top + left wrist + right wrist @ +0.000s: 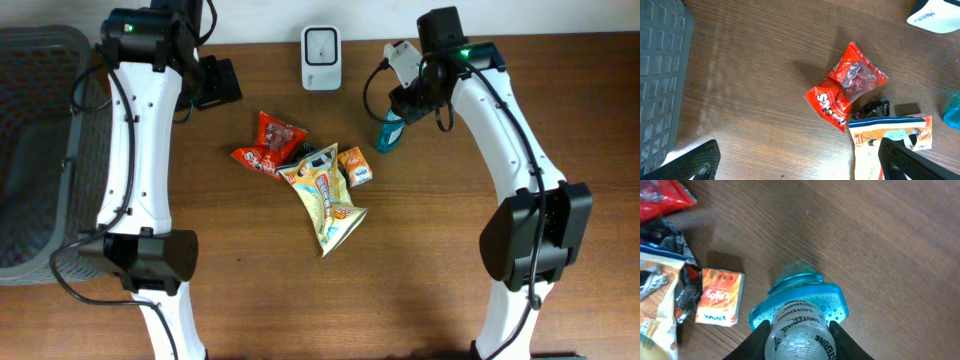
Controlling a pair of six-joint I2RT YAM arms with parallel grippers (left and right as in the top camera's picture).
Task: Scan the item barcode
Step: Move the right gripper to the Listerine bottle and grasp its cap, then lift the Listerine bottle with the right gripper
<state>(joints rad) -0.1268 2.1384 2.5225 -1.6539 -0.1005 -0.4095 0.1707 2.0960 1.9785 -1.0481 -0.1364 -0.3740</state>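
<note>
Teal mouthwash bottle [800,302] sits just right of the white scanner [321,57], slightly nearer the robot. The right gripper [798,329] has its jaws closed on the bottle's clear cap (a finger pressed to each side). In front of the scanner lie a red snack packet [847,85], a yellow pouch [325,200] and an orange carton [719,296]. Left of the scanner, the left gripper [799,145] hangs with its jaws spread wide.

Tally on table [250,270]: red snack bag [268,146] x1; yellow snack bag [325,200] x1; orange carton [356,167] x1; dark wrapper [305,152] x1, partly hidden; blue bottle [388,132] x1; white scanner [321,57] x1; grey basket [35,150] x1.
</note>
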